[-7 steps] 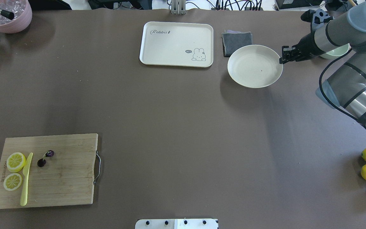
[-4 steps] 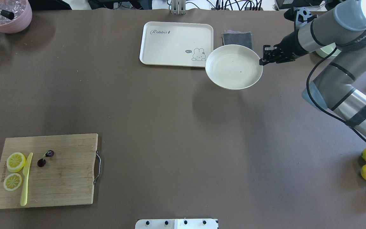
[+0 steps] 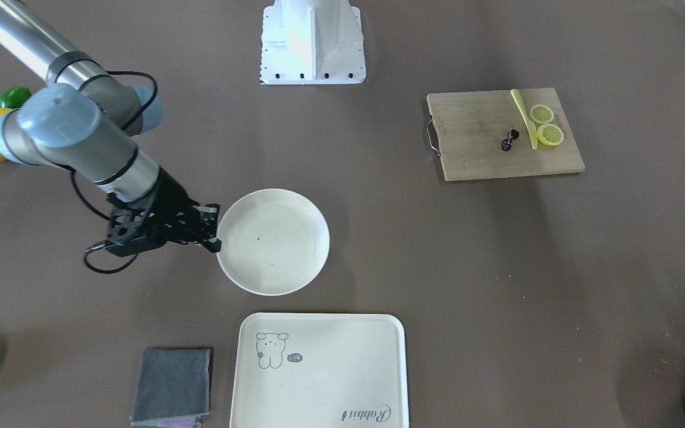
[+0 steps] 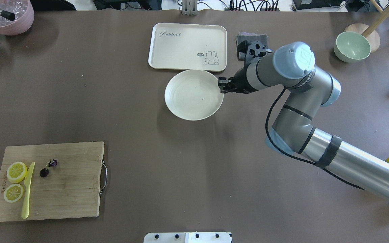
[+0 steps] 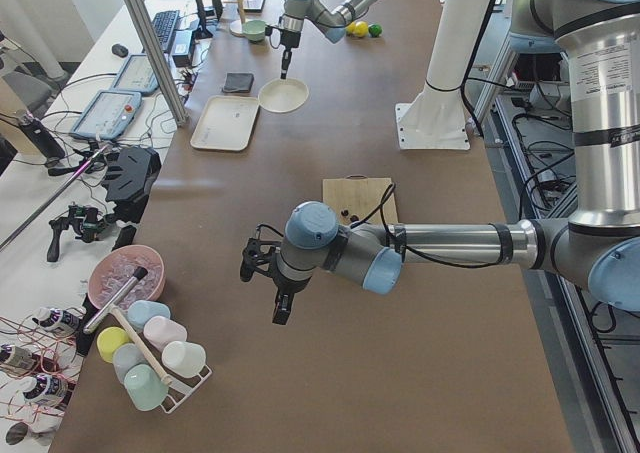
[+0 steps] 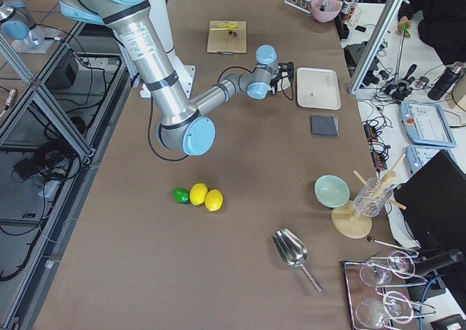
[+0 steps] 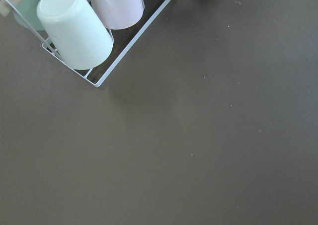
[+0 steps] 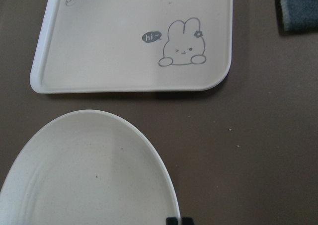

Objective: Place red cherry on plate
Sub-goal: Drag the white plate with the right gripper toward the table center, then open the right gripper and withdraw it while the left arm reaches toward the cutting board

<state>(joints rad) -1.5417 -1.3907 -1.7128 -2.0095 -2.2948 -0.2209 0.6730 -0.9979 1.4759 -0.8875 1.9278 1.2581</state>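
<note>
the right gripper is clamped on the rim of the plate, its two fingers closed over the edge nearest the wrist, so the plate extends straight out from the fingertips toward the robot's left. the plate holds nothing but a tiny dark speck near its middle; i cannot tell whether it rests on the table or hangs just above it. just beyond the plate, on the side away from the robot, lies the cream tray with a small rabbit drawing, close to the plate's rim but not touching it. beside the tray, near the gripper's wrist, lies a folded grey cloth. farther to the gripper's right stands a pale green bowl. well apart from the gripper, far across the table toward the robot's left and close to the robot's edge, sits a wooden cutting board; the red cherry lies on it, just beside a yellow knife and two lemon slices. the left gripper hangs over bare table near a rack of upturned cups; whether its fingers are apart or together i cannot tell.
</note>
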